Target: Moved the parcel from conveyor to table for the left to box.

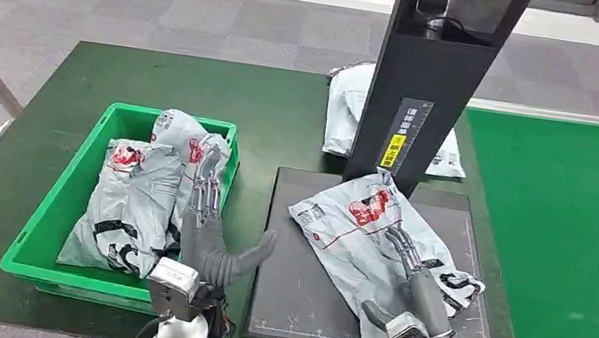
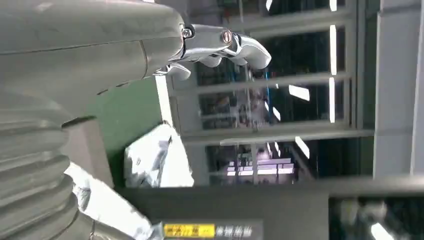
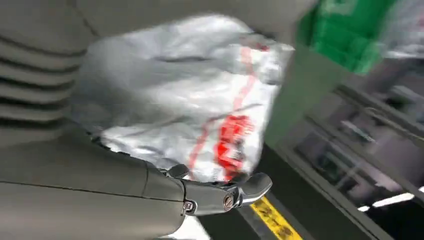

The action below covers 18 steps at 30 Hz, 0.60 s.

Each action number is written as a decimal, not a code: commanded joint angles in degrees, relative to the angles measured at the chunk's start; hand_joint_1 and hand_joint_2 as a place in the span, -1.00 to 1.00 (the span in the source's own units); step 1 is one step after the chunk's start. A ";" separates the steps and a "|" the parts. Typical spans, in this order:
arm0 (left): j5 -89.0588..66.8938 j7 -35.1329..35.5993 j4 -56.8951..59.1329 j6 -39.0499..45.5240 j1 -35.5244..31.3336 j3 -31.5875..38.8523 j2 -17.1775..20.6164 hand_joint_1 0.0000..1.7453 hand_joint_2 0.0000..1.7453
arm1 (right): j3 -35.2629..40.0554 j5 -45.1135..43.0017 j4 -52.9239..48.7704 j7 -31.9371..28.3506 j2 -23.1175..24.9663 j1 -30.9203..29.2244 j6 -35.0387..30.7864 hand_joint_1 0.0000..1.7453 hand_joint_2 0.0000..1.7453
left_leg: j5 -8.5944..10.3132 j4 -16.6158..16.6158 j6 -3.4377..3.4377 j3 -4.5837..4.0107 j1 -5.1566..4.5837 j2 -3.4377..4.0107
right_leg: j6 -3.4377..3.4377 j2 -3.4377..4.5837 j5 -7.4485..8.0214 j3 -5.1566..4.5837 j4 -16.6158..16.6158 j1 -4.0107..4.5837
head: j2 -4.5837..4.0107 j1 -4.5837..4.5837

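Parcel (image 1: 362,230), a grey mailer bag with red print, lay crumpled on the dark scale platform (image 1: 286,307) at the foot of the black post (image 1: 431,73), directly under the fingers (image 1: 404,246) of the right hand (image 1: 414,282). Those fingers stretched flat over the bag, thumb out to the side; whether they pinched the plastic could not be told. Beyond their tips, behind the post, lay another grey mailer bag (image 1: 346,105). The left hand (image 1: 210,227) held nothing, fingers (image 1: 206,187) extended and apart, thumb splayed toward the platform, their tips over the green crate (image 1: 54,215) holding two more grey bags (image 1: 134,200).
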 commanded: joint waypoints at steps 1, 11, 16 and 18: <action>-5.29 2.40 11.31 -3.74 -6.97 -7.05 3.16 -1.00 1.00 | 22.08 -13.52 -9.34 0.04 -8.72 -5.74 -4.44 -1.00 -1.00 | 0.06 -0.09 0.01 0.03 -0.03 0.13 | -0.03 0.13 0.09 -0.02 -0.07 -0.02 | 0.00 0.00; -11.12 1.90 18.13 2.15 -11.32 -5.92 1.76 -1.00 1.00 | 12.19 -25.37 -29.93 0.04 -5.50 -4.38 -8.52 -1.00 -1.00 | 0.13 -0.06 0.00 0.00 -0.04 -0.04 | -0.06 -0.04 0.06 -0.03 -0.03 -0.03 | 0.00 0.00; -11.91 2.54 20.48 1.80 -12.59 -5.53 1.39 -1.00 1.00 | 9.53 -24.31 -32.06 0.04 -4.99 -4.46 -13.32 -1.00 -1.00 | 0.11 -0.03 0.00 -0.02 -0.03 -0.02 | -0.05 -0.04 0.06 -0.05 -0.01 -0.02 | 0.00 0.00; -11.91 2.54 20.48 1.80 -12.59 -5.53 1.39 -1.00 1.00 | 9.53 -24.31 -32.06 0.04 -4.99 -4.46 -13.32 -1.00 -1.00 | 0.12 -0.06 0.00 0.00 -0.04 -0.01 | -0.06 -0.02 0.08 -0.03 -0.03 -0.03 | 0.00 0.00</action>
